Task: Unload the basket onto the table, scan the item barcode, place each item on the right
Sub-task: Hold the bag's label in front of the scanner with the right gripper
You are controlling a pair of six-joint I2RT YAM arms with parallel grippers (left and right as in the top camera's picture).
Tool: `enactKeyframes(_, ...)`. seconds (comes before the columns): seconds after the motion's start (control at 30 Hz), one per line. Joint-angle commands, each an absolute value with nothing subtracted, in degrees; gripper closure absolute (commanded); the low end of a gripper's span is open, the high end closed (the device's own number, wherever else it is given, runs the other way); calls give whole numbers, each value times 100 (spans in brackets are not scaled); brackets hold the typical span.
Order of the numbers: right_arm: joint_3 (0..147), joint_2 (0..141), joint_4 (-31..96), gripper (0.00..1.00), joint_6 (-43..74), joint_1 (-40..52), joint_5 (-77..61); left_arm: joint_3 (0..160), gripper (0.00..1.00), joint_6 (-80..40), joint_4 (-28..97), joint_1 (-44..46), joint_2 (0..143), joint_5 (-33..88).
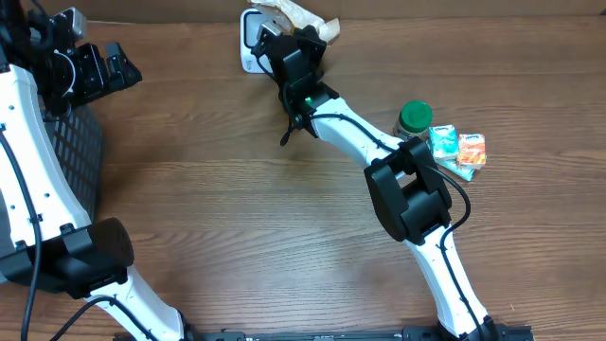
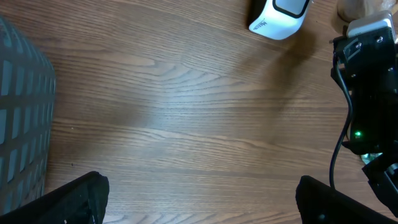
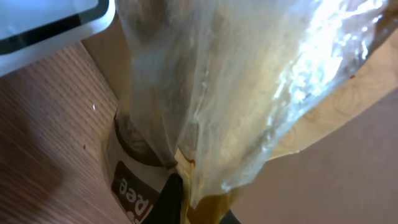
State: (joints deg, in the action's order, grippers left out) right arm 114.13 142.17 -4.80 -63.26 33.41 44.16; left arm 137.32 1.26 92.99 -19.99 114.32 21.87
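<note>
The bag (image 1: pixel 299 15), clear plastic with brownish contents and a dark printed label low on it, is held in the right hand (image 1: pixel 301 43), which is closed tightly on it. The bag is found at the far edge of the table (image 1: pixel 237 218), just beside the white scanner (image 1: pixel 250 40), to the scanner's right in the overhead view. In the right wrist view the bag fills most of the picture, with a corner of the scanner seen at upper left. No barcode can be made out.

The left hand (image 1: pixel 118 68) is held wide open at the far left with nothing in it, above the table and near a dark basket (image 1: pixel 80 152).

A green-lidded jar (image 1: pixel 414 117) and two small cartons (image 1: pixel 459 148) are set together at the right, well apart from the scanner.
</note>
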Motion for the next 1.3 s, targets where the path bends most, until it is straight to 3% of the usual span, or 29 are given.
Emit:
enactKeyframes(0.0, 11509, 14405, -760, 96, -6825, 3369, 4324, 13799, 1, 154, 9277, -1981, 11362, 2187)
enactKeyframes(0.53, 11509, 14523, -1055, 96, -7526, 3369, 4305, 13799, 0, 152, 9277, -1984, 11362, 2187)
enactKeyframes(0.83, 11509, 14499, -2213, 96, -8414, 3444, 4842, 13799, 0, 152, 9277, -1986, 11362, 2187)
enactKeyframes(1.27, 11509, 14149, -1964, 96, -8396, 3566, 4904, 13799, 0, 152, 9277, -1986, 11362, 2187)
